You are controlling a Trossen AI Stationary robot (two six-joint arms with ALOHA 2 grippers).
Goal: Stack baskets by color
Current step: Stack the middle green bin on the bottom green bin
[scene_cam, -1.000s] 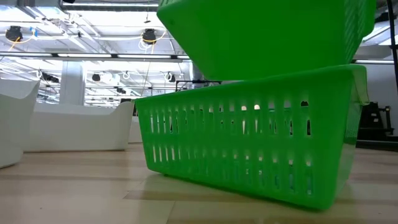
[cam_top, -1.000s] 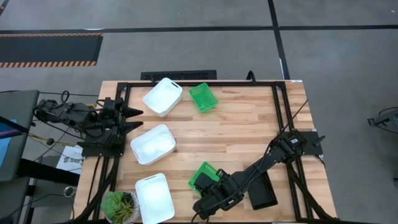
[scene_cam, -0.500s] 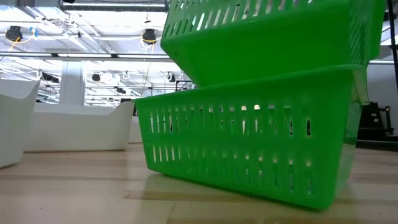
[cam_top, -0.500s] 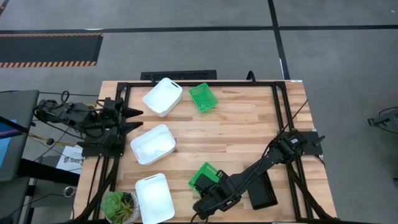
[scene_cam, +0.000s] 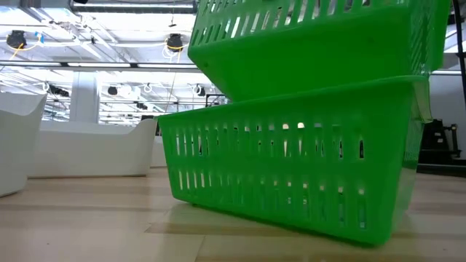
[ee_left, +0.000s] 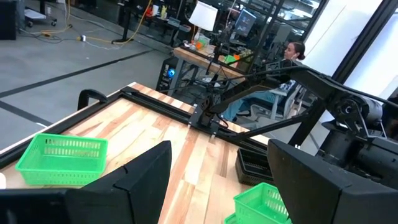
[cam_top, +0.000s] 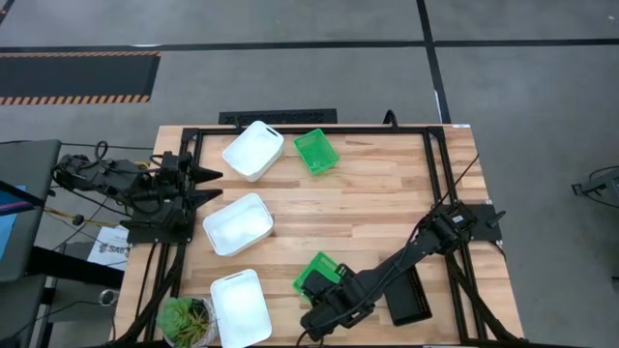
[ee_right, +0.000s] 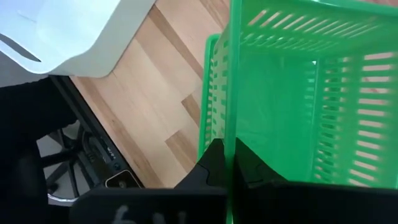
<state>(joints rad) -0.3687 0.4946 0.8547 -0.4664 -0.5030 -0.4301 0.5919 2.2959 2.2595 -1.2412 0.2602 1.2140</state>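
Observation:
Two green mesh baskets sit together near the table's front edge, right of the middle. The upper one is tilted and dips partly into the lower one, which stands on the table. My right gripper is shut on the upper basket. A third green basket stands at the far side. Three white baskets stand along the left. Black baskets lie beside my right arm. My left gripper waits open at the left edge. My right gripper pinches the rim of the upper green basket's wall on its near side, with one finger inside the basket and one outside. The fingers slant down from above and from the near side. The basket sits tilted, its lower part inside the lower basket.
A potted plant stands at the near left corner beside the nearest white basket. Bare wood lies across the table's middle and far right. A person sits at a desk beyond the table.
My right gripper has sunk a little with the upper green basket. The basket has come down from above the lower basket into its opening and stays tilted. The lower basket has kept its place.

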